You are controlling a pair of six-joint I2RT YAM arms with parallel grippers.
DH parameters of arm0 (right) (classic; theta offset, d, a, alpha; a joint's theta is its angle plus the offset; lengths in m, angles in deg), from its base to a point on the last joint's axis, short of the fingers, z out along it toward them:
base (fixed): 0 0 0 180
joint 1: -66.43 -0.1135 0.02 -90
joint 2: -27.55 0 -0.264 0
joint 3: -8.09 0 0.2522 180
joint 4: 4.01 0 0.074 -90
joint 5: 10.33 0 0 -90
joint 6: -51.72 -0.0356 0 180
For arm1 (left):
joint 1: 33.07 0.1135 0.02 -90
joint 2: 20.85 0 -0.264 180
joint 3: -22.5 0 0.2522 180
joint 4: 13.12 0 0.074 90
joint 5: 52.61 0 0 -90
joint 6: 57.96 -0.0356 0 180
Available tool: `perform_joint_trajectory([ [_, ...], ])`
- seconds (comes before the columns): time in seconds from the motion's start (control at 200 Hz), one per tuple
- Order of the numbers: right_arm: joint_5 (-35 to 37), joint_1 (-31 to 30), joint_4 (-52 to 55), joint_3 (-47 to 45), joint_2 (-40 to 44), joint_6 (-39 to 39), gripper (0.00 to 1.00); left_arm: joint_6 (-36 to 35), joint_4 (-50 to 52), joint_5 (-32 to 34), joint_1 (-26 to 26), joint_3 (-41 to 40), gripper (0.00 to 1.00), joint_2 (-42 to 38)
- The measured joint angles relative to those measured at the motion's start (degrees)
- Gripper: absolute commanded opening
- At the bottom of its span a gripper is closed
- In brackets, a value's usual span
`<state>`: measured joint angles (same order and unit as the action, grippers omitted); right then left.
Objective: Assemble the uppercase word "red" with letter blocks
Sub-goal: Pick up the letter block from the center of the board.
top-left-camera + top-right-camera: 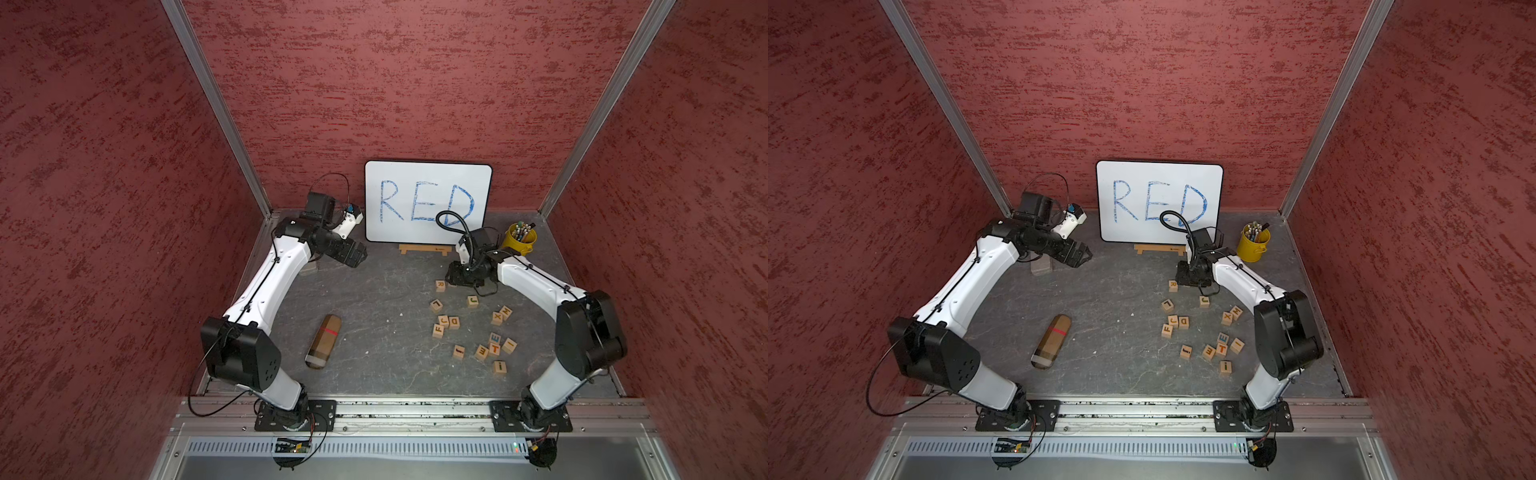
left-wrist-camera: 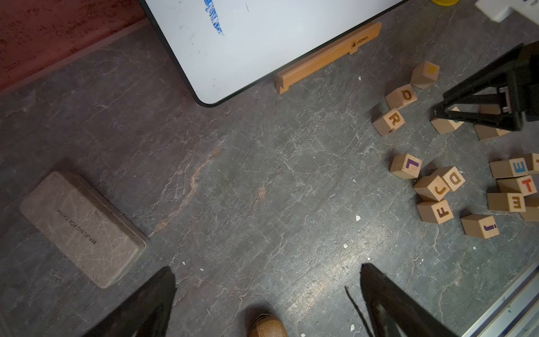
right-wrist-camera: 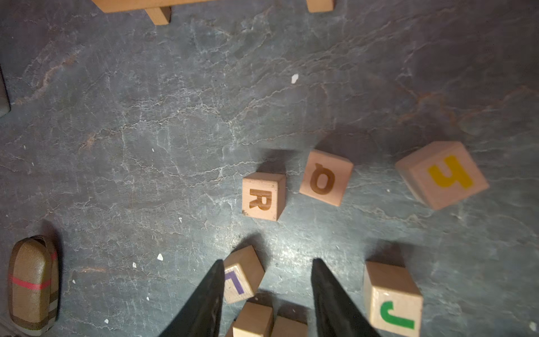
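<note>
Right wrist view, right tool (image 3: 266,260) spread, R block (image 3: 264,196) ahead, open tabletop (image 3: 145,131) beyond, left tool (image 2: 266,267) spread

Pretty plain stuff: the letter blocks (image 3: 264,196) are cut from pale, matt wood. The worktop (image 2: 262,175) is surfaced in a dark, veined, stone-look finish, matt and scuffed. The whiteboard (image 1: 428,172) is finished smooth and glossy, and the walls (image 1: 104,166) are coated in rough red texture.

Your left arm (image 1: 266,286) stretches toward the back left corner. The left gripper (image 2: 268,275) is raised, jaws spread wide, gripping nothing. Your right arm (image 1: 536,282) bends inward. The right gripper (image 3: 267,262) points down, jaws partly apart, gripping nothing.
</note>
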<state>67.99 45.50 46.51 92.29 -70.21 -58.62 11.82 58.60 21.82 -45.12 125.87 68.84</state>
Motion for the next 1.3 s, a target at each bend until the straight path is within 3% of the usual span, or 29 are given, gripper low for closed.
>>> perform_joint_trajectory([
  [0.501, 2.1, -4.4, 5.1, 8.5, -5.1, 1.3, 0.58, 1.9, 1.8, -6.9, 12.2, 0.0, 0.99, -0.2],
  [1.303, 6.0, -6.4, 9.7, 14.1, -13.1, 3.8, 0.57, 1.7, 1.0, -7.3, 12.5, -3.1, 1.00, -1.3],
])
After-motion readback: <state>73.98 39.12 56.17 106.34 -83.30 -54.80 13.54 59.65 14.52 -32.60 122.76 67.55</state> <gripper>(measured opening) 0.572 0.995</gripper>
